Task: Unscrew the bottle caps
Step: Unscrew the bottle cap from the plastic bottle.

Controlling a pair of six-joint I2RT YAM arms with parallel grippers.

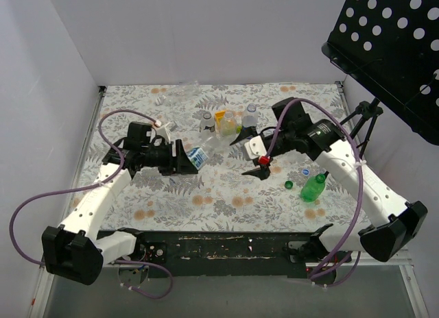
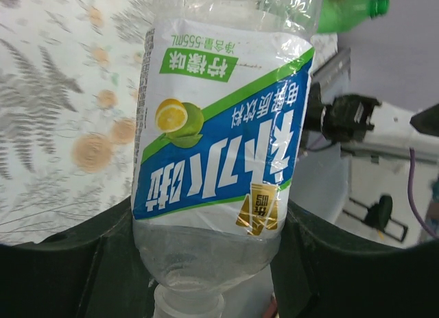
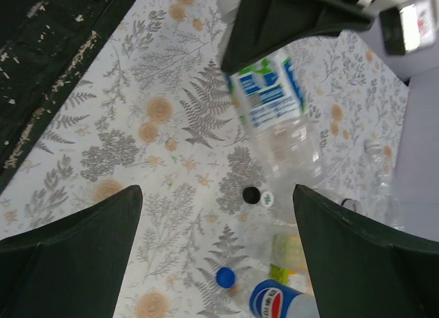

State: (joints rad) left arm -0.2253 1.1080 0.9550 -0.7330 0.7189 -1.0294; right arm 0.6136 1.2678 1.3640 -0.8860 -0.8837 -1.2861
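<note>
One floral tablecloth (image 1: 226, 194) between white walls (image 1: 206, 37); left gripper (image 1: 184, 157) clamps a bottle (image 2: 219, 140), right gripper (image 3: 218, 194) gapes empty.

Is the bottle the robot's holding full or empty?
Empty, it seems. The bottle in the left gripper is see-through above and below its label, with no water line.

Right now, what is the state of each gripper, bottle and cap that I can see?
Left gripper: shut on labelled bottle.
Labelled bottle: held, its cap hidden.
Right gripper: open, empty.
Green bottle: on table, looks uncapped.
Green cap: loose on table.
Blue cap: loose on table.
</note>
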